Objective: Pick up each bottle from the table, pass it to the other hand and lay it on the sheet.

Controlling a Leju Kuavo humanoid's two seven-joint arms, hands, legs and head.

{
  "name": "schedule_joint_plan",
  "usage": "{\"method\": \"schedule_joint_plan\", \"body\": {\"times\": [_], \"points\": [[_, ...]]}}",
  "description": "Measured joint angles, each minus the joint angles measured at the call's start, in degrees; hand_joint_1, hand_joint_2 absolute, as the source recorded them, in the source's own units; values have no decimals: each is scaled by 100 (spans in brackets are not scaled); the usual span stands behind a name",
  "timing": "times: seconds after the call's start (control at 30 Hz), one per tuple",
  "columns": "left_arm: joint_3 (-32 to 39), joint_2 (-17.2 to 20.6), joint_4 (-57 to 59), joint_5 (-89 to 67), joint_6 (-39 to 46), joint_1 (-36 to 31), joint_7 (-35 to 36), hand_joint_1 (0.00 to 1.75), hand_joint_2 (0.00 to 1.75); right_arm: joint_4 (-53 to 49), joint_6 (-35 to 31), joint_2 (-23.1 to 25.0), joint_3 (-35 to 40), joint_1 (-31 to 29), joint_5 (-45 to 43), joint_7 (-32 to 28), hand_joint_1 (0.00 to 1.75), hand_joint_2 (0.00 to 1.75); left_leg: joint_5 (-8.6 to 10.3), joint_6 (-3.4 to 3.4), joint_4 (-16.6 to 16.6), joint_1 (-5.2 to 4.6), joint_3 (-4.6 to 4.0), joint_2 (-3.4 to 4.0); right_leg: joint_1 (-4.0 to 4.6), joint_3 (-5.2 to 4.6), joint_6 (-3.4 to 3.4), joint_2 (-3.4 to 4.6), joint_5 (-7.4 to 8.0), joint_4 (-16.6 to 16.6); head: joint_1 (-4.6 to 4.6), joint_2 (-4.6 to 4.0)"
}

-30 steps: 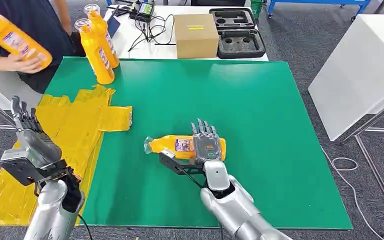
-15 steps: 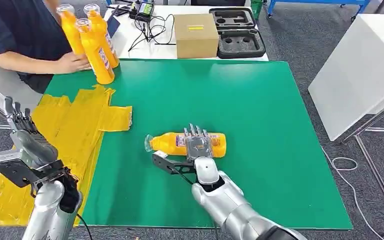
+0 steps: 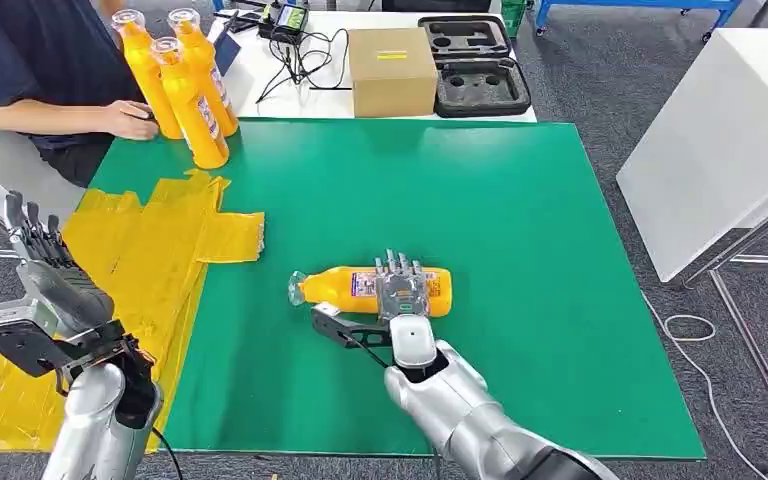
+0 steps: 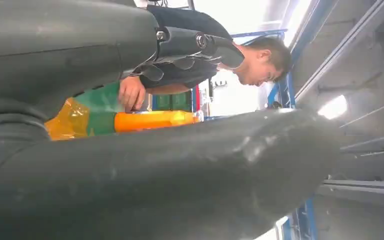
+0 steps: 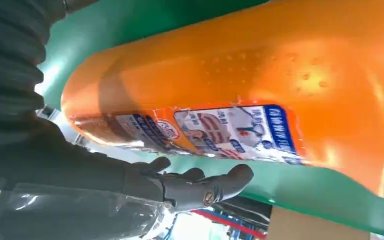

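Bottle (image 3: 370,288), orange with a blue-and-white label, lies on its side on the green counter (image 3: 520,220), its clear cap end pointing toward the yellow sheet (image 3: 150,260) and well apart from it. Over its middle rests the right hand (image 3: 403,293), palm down, fingers (image 3: 397,267) stretched across the label and reaching past the bottle's far side; in the right wrist view the dark fingers (image 5: 200,182) lie open alongside the label with green counter showing between them and the bottle, so whether they press on it I cannot tell. At the near left, over the sheet's edge, the left hand (image 3: 48,275) is raised with its fingers (image 3: 28,225) pointing up, slightly apart, holding nothing. At the far left corner of the counter three more bottles (image 3: 182,85) stand upright, close together, and a person's hand (image 3: 132,118) rests against the nearest of them. Behind the counter, on a white table, sit a cardboard box (image 3: 391,70) and a black foam case (image 3: 475,65).
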Motion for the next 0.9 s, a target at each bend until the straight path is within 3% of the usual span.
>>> {"method": "schedule_joint_plan", "body": {"times": [0.9], "points": [[133, -22, -26, 0, -129, 31, 11, 0, 0, 20, 188, -35, -275, -13, 303, 164, 0, 175, 0, 0, 0, -1, 8, 0, -1, 7, 0, 0, 0, 0, -2, 2]]}}
